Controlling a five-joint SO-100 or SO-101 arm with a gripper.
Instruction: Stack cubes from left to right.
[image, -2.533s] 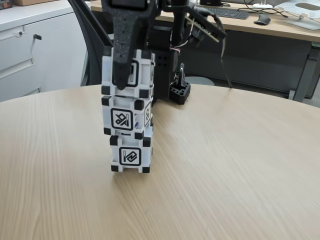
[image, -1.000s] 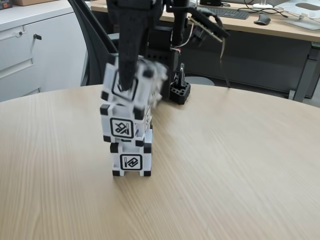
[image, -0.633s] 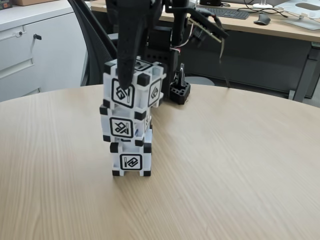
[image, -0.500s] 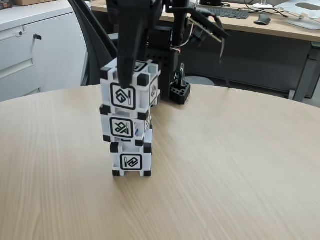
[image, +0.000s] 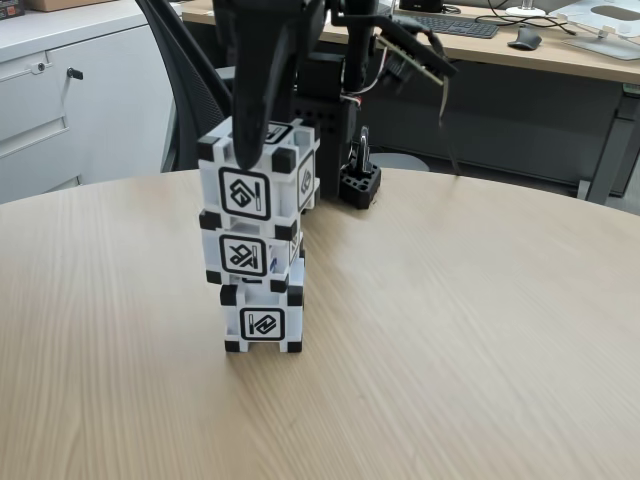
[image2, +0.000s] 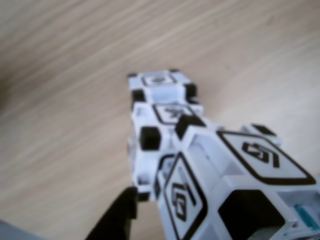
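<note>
Three cubes stood in one stack on the wooden bench, left of centre in fixed view: bottom cube, middle cube, top cube sitting slightly askew. Black tool hung over top cube w/ one finger crossing its front face; it was open, cube released. Wrist view looked down the stack, top cube nearest.

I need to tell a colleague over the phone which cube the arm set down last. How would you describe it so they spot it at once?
Look at the round wooden table, where three white cubes with black corners form a single tower left of centre in the fixed view. The one meant is the top cube, directly under the black hand. Unlike the middle cube and the bottom cube, it has nothing resting on it.
</note>
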